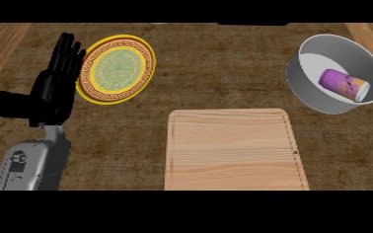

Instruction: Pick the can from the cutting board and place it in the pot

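Okay, I'm seeing the can (345, 84) lying on its side inside the pot (310, 86), long axis slanting down toward the pot's right wall. Left hand (56, 81) is resting far left of the pot, beside the plate (116, 69), fingers straight, holding nothing. Cutting board (233, 150) is sitting below-left of the pot.

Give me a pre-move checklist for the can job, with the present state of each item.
1. Can off the cutting board: ok, no can lies on the board.
2. Can inside the pot: ok, it lies on its side within the pot's wall.
3. Right robot hand clear of the pot: cannot tell, it shows nowhere in the head view.
4. Left robot hand holding nothing: ok, open, fingers up, resting at the view's left.
5. Left robot hand clear of the plate: cannot tell, its fingers overlap the plate's left rim in the view.
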Action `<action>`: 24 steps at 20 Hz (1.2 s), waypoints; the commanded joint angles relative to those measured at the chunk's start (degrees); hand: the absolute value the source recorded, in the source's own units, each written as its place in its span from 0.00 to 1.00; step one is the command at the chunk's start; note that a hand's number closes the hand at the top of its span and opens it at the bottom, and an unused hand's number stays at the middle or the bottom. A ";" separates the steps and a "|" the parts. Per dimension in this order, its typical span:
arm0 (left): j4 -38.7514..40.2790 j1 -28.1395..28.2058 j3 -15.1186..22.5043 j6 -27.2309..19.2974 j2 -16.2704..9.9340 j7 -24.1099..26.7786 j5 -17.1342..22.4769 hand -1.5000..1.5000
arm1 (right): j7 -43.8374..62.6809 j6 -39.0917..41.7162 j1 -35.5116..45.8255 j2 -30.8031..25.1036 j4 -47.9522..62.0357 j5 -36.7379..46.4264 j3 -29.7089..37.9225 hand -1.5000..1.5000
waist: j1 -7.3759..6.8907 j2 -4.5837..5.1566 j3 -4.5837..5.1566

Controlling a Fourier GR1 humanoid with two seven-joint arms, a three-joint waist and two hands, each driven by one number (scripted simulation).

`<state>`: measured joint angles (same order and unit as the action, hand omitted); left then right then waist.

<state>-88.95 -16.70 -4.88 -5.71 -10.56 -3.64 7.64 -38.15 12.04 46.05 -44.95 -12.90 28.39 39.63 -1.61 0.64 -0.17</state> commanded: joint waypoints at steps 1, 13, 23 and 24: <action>-1.03 -2.31 -1.19 0.42 -1.64 -2.08 0.71 0.50 | 1.12 5.10 0.17 -4.38 2.22 -4.81 4.48 0.00 | 0.02 0.10 -0.06; -0.33 0.62 -0.98 1.33 -0.70 0.90 0.64 0.50 | -5.14 12.06 -9.50 -12.02 4.35 -10.93 10.71 0.00 | -0.71 0.78 -0.37; 0.56 -1.56 -1.62 1.55 -1.08 0.01 1.22 0.50 | -4.93 14.50 -12.43 -15.36 3.93 -13.39 13.00 0.00 | -0.80 0.94 -0.55; 1.08 -1.97 -0.87 0.67 -0.48 -0.06 0.15 0.50 | -3.47 16.04 -12.76 -17.03 4.25 -13.60 13.17 0.00 | -0.34 0.90 -0.54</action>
<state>-88.69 -17.91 -5.18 -5.31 -10.54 -3.44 7.53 -40.11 24.38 34.94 -60.20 -8.90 15.67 51.95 -2.19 1.55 -0.69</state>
